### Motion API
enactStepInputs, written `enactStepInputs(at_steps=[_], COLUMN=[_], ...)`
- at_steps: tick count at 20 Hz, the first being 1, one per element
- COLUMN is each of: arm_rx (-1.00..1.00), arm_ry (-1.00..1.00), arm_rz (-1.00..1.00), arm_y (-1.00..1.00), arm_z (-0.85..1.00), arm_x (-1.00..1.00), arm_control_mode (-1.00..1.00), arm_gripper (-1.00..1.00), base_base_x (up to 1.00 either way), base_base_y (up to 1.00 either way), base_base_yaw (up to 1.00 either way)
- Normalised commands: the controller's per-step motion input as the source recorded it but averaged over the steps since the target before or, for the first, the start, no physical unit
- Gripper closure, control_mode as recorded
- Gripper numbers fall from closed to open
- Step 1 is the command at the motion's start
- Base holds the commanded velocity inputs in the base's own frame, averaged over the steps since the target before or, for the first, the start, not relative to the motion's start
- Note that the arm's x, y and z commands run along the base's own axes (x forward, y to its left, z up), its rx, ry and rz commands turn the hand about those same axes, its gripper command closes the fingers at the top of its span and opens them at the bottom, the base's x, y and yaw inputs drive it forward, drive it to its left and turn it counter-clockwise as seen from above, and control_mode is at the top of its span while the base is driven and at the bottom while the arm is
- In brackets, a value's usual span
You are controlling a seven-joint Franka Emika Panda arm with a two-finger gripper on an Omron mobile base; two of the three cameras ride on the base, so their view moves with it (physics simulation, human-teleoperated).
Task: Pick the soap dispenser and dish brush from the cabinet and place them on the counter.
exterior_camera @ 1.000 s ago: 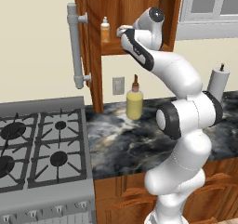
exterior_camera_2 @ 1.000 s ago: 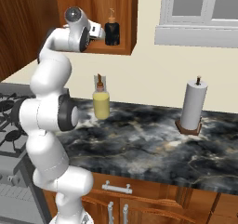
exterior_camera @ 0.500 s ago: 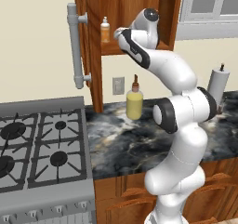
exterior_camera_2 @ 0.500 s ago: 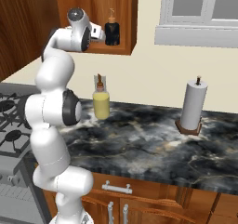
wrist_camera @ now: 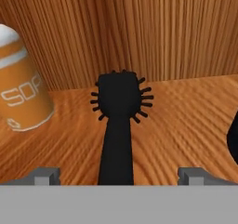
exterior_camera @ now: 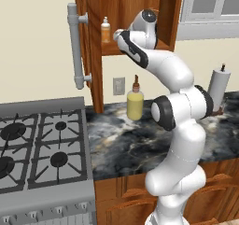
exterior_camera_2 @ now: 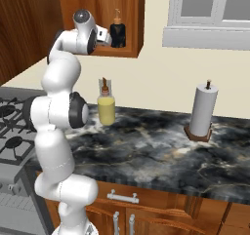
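On the cabinet (exterior_camera: 170, 30) shelf, flat, lies the black dish brush (wrist_camera: 118, 121): long axis running straight away from the claw (wrist_camera: 119, 174), bristled head toward the back wall, handle end between the wide-open fingers (wrist_camera: 45, 175), nothing gripped. Just to its left in the hand view stands the orange soap dispenser (wrist_camera: 21, 90), upright, apart from the brush. Below, on the dark veined tabletop (exterior_camera_2: 161, 156), stand a yellow bottle (exterior_camera_2: 106, 107) and a paper towel roll (exterior_camera_2: 203, 110).

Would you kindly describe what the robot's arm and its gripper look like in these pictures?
The arm is glossy white, built of rounded, tube-like segments with dark grey to black rings and round caps at the joints. No cables show. The gripper ends in two small, blocky grey finger tips.
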Motion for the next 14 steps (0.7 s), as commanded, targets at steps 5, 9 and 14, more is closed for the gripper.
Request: enactStepInputs(at_steps=[5, 9, 14], arm_rx=[0.0, 0.0, 0.0], arm_ry=[0.05, 0.05, 0.05], arm_rz=[0.0, 0.0, 0.0], arm_y=[0.03, 0.03, 0.01], arm_z=[-0.18, -0.18, -0.2], arm_x=[0.2, 0.18, 0.11], arm_control_mode=[-1.0, -1.0, -1.0], arm_gripper=[-1.0, -1.0, 1.0], base_base_x=[0.0, 0.0, 0.0], base_base_y=[0.0, 0.0, 0.0], base_base_yaw=[0.0, 0.0, 0.0])
